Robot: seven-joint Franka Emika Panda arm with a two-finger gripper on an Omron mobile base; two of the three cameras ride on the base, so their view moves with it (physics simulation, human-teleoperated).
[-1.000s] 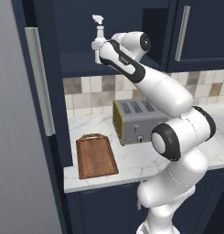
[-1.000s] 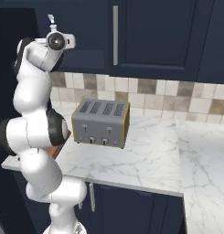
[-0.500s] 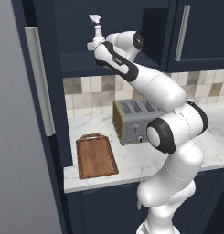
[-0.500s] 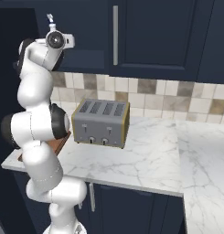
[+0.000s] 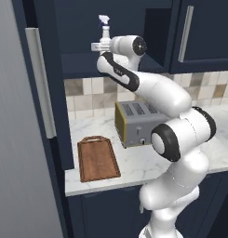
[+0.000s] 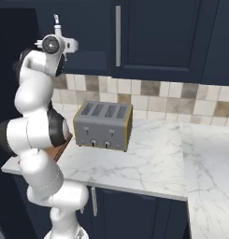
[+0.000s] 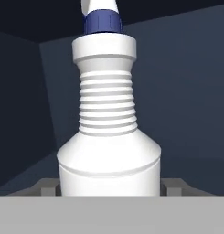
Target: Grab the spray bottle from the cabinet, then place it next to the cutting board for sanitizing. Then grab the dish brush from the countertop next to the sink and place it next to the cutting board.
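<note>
The gripper [image 5: 102, 46], raised into the navy cabinet [image 5: 87, 32] recess, appears closed on the body of the upright spray bottle [image 7: 109, 132], contact being masked in the hand view, to carry it to the cutting board [image 5: 97, 159] on the countertop [image 6: 153, 158].

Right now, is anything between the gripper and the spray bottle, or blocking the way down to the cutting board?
Nothing visible. The gripper is at the spray bottle in the cabinet recess. The toaster stands beside the cutting board, off the drop.
</note>
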